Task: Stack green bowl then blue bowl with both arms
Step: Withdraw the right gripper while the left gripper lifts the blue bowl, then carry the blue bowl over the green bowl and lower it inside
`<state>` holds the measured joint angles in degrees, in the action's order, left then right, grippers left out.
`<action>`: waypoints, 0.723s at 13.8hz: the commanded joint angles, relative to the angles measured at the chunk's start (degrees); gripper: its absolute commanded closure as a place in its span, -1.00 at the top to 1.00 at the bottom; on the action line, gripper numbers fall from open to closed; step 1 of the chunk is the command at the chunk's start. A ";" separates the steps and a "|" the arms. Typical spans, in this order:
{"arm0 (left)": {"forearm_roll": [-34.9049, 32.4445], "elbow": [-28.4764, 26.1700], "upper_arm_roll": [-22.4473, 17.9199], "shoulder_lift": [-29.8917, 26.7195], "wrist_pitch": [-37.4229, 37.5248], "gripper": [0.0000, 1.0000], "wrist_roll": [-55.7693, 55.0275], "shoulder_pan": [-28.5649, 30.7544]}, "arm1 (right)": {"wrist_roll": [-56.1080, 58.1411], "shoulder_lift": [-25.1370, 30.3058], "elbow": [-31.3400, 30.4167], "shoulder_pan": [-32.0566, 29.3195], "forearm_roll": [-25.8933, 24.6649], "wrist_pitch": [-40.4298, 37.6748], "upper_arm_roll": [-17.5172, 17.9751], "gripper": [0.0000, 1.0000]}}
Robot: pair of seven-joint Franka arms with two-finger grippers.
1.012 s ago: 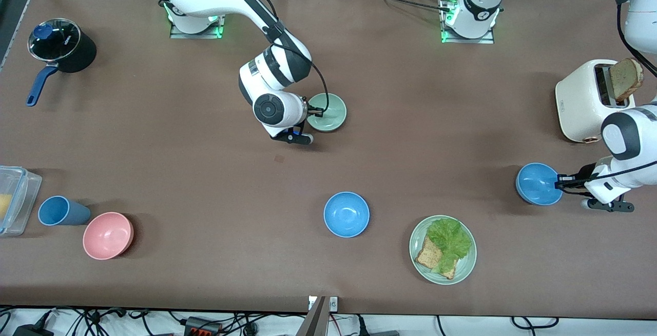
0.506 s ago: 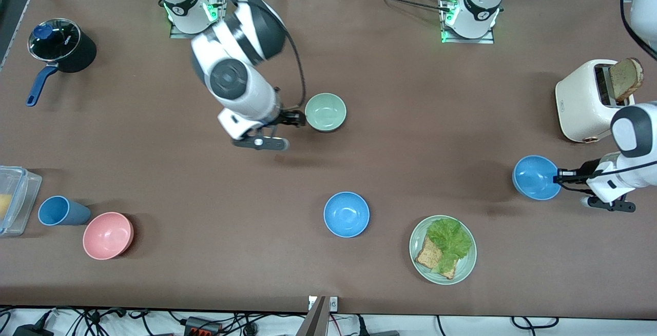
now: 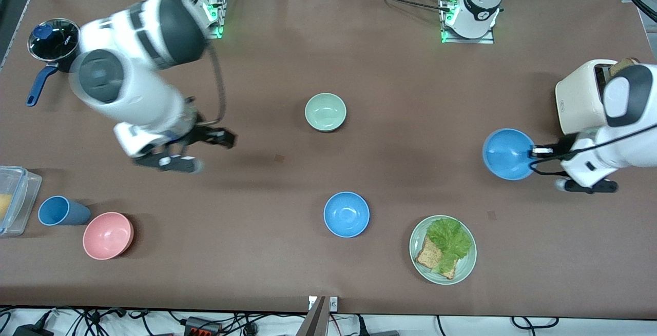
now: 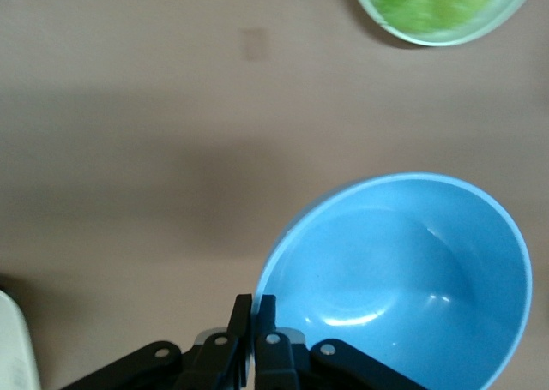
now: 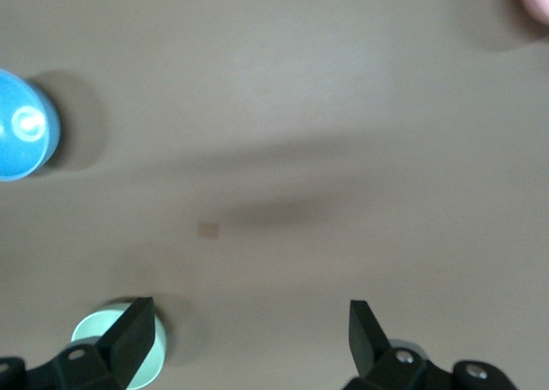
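Observation:
The green bowl (image 3: 325,112) stands alone on the table's middle, toward the robots' side; it also shows in the right wrist view (image 5: 96,340). My right gripper (image 3: 226,138) is open and empty, up over bare table toward the right arm's end, well apart from the green bowl; its jaws are wide in the right wrist view (image 5: 249,323). My left gripper (image 3: 534,152) is shut on the rim of a blue bowl (image 3: 508,154) and holds it tilted above the table near the toaster; its wrist view shows the fingertips (image 4: 244,304) pinching the rim (image 4: 403,270). A second blue bowl (image 3: 346,214) sits nearer the front camera.
A white toaster (image 3: 582,100) stands at the left arm's end. A pale green plate (image 3: 464,269) with lettuce and toast lies near the front edge. A pink bowl (image 3: 108,235), blue tumbler (image 3: 59,211), clear container (image 3: 15,197) and black pot (image 3: 64,46) are at the right arm's end.
My right gripper let go of the green bowl's rim and drew away toward the right arm's end, rising. My left gripper lifted its blue bowl and carried it toward the table's middle.

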<state>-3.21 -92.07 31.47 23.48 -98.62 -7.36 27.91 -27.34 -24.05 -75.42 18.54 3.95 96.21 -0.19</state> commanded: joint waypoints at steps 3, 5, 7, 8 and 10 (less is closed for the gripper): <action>4.87 -0.91 10.17 -3.00 3.79 -0.99 -21.59 0.66 | 8.95 2.77 2.65 -9.47 -0.78 -2.78 1.07 1.00; 4.96 -1.00 14.83 -2.30 2.92 -0.99 -31.53 0.31 | 11.15 4.44 2.56 -13.16 -0.87 -2.78 1.16 1.00; 6.10 -1.70 18.27 -0.89 -1.20 -0.98 -40.85 -1.35 | 15.89 6.11 1.60 -16.58 -0.78 -2.78 1.16 1.00; 6.11 -1.88 18.45 -0.10 -3.48 -0.98 -45.33 -4.49 | 18.35 7.08 0.81 -18.60 -0.78 -2.78 1.16 1.00; 6.02 -2.14 18.37 2.18 -8.84 -0.98 -54.91 -9.86 | 24.14 9.27 -0.42 -21.51 -0.78 -2.78 1.16 1.00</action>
<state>2.35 -94.02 49.54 23.28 -103.34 -54.57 21.88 -7.83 -17.97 -73.15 0.03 3.80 93.69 -0.20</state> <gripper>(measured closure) 0.952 0.000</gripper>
